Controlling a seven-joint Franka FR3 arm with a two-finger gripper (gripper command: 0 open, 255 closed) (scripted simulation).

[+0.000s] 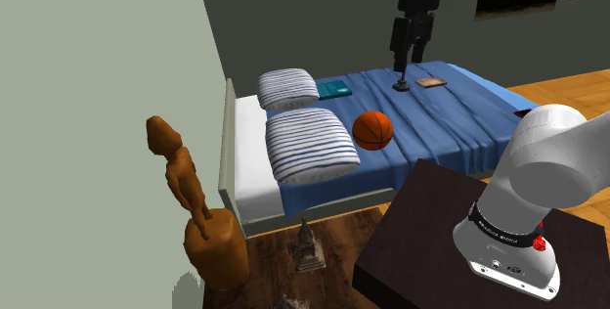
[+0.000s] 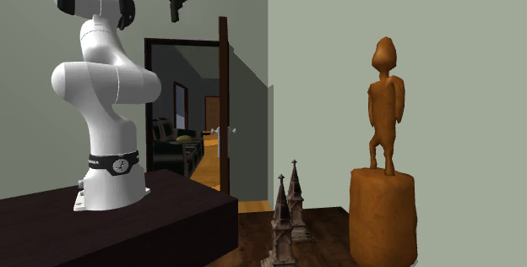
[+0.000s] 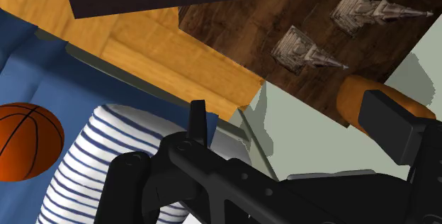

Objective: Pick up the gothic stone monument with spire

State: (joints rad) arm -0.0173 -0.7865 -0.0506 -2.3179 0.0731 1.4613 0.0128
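two spired stone monuments [image 2: 282, 223] stand upright, close together, on the dark wooden table [image 2: 331, 221], just beside the carved brown figure [image 2: 385, 96] on its rounded pedestal. the black gripper [image 2: 152, 8] hangs high, well apart from the figure, its fingers spread and grasping nothing.
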